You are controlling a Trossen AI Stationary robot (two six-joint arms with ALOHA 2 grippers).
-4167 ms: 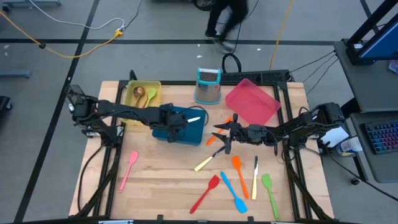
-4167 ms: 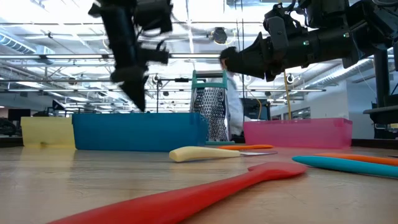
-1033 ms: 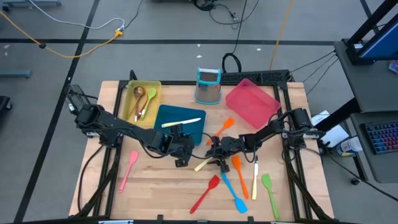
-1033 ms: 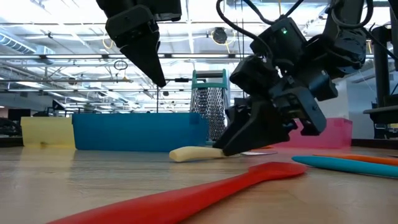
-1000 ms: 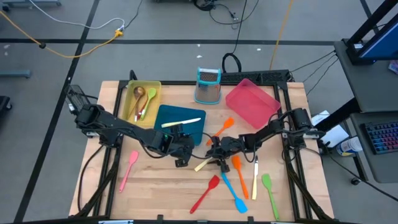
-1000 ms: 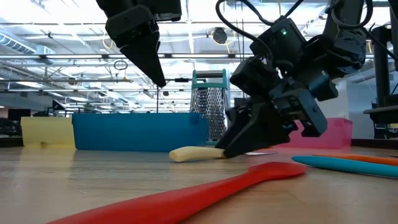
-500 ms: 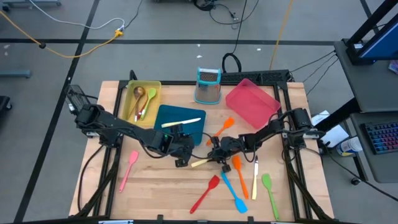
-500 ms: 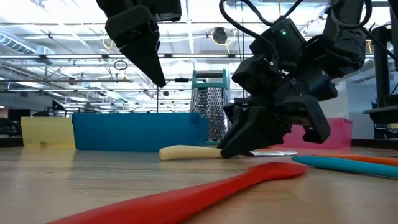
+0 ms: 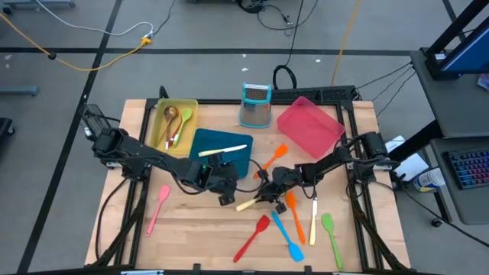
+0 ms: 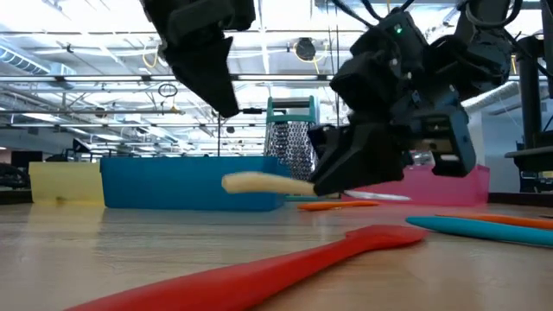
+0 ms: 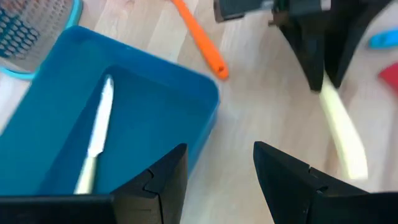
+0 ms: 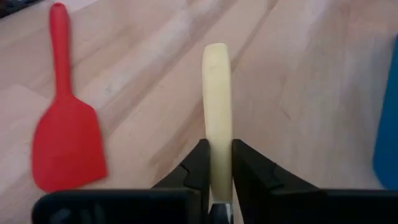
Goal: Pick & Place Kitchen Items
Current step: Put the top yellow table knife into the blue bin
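A cream-handled knife [image 9: 246,205] hangs just above the table's middle, with my right gripper [image 9: 266,198] shut on it; its handle [image 10: 259,182] floats in front of the blue tray [image 10: 190,181]. My left gripper [image 9: 225,196] hovers open, nothing between its fingers, beside the blue tray's near right corner [image 11: 208,106], a little left of the held knife. Another cream-handled knife [image 11: 93,143] lies flat inside the blue tray. An orange spatula [image 9: 269,160] rests on the table behind the right gripper. My right gripper pinches the knife's cream handle [image 12: 216,140] between its two fingers, toward the handle's blade end. The fingers come from the table's right, slanting down, and the handle runs on past the fingertips, along them. The knife is lifted clear, nearly level, free end pointing left.
A metal grater [image 9: 256,103] and a pink tray [image 9: 309,126] stand at the back, a yellow tray [image 9: 176,122] with spoons at back left. Orange [image 9: 293,210], blue [image 9: 286,237], red [image 9: 252,238] and pink [image 9: 158,208] spatulas, a knife [image 9: 313,218] and a green spoon [image 9: 331,237] lie near the front.
My right gripper has taken hold of the cream-handled knife. The knife first slid a little toward the table's left along the wood, then rose clear of it with the gripper and now hangs nearly level.
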